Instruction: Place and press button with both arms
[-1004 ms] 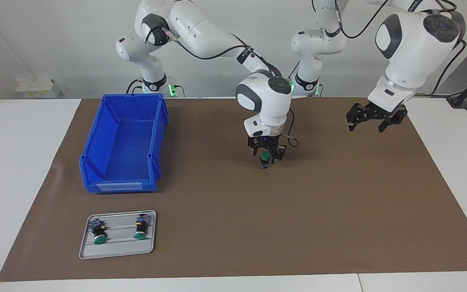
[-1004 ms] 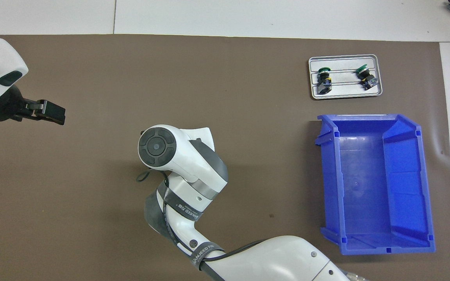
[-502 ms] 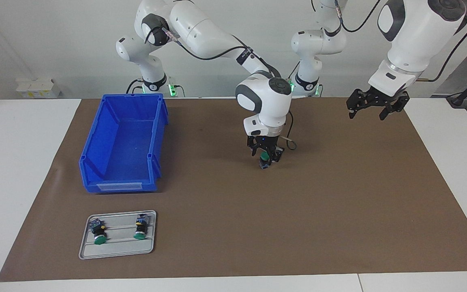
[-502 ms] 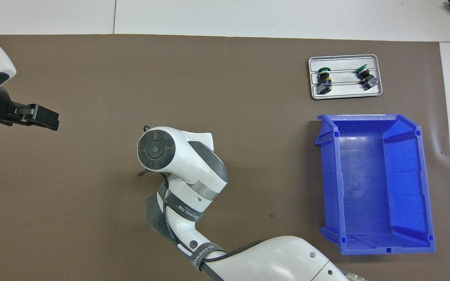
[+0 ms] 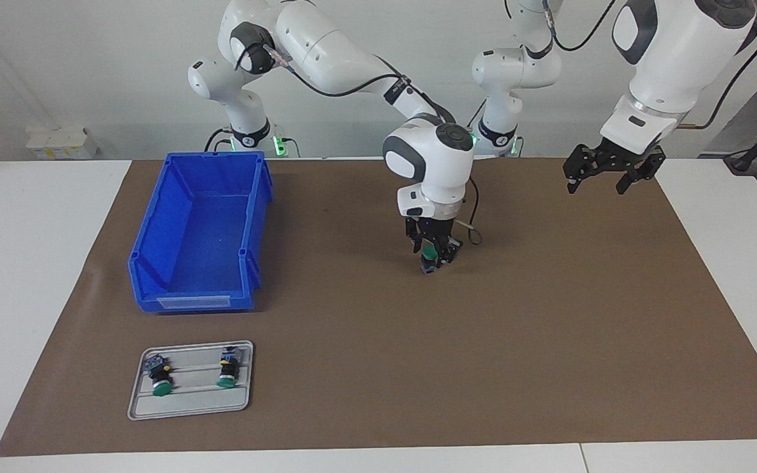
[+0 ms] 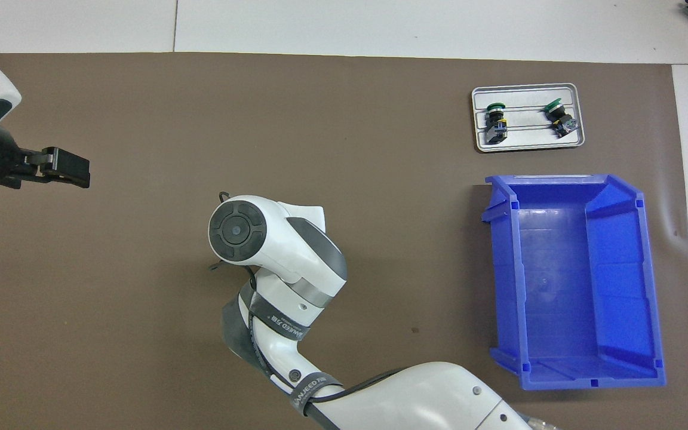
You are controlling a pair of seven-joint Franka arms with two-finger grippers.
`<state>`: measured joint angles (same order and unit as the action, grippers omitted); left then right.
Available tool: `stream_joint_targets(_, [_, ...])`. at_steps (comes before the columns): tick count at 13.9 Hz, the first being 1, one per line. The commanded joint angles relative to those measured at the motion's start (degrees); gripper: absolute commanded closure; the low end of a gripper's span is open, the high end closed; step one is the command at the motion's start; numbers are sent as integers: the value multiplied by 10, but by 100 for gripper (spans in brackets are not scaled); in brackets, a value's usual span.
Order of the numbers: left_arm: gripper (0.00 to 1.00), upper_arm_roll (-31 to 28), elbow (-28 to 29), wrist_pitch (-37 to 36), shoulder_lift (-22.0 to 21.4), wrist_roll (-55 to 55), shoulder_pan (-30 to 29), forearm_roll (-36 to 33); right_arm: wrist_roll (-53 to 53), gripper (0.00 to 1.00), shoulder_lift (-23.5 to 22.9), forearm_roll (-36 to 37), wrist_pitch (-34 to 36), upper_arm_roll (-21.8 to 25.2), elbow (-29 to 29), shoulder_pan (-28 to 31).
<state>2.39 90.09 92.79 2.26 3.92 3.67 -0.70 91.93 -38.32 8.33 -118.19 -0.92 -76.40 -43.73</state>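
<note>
The button (image 5: 428,253), green cap up, stands on the brown mat (image 5: 549,341) at mid-table. My right gripper (image 5: 431,255) points straight down over it, still closing on the button, with a finger on each side of the cap. In the overhead view the right arm's wrist (image 6: 242,230) hides both gripper and button. My left gripper (image 5: 595,189) hangs open and empty in the air over the mat's edge at the left arm's end; it also shows in the overhead view as the left gripper (image 6: 66,170).
A blue bin (image 5: 257,217) stands empty at the right arm's end, seen from above as the blue bin (image 6: 565,280). Farther from the robots lies a grey tray (image 5: 188,407) holding two more green-capped buttons (image 5: 161,387).
The right gripper's fingers have drawn in toward the button. The left arm has lifted.
</note>
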Motion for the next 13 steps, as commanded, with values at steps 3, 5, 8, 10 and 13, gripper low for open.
stream_joint_targets(3, [1, -2, 41, 22, -28, 4, -8, -8, 16, 45, 9, 3, -3, -4, -13, 0])
stream_joint_targets(5, [0, -3, 48, 22, -31, 1, -8, -8, 21, 45, 8, 3, -5, -11, -13, 1])
stream_joint_targets(8, [0, -3, 56, 21, -37, 1, -8, -8, 24, 45, 9, -2, -3, -15, -12, 1])
stream_joint_targets(10, [0, -3, 56, 22, -38, 0, -8, -9, 25, 64, 9, -2, -2, -15, -12, 1])
stream_joint_targets(13, [0, -5, 55, 14, -38, 5, -9, -9, 27, 100, 10, 12, 8, -9, -9, 3])
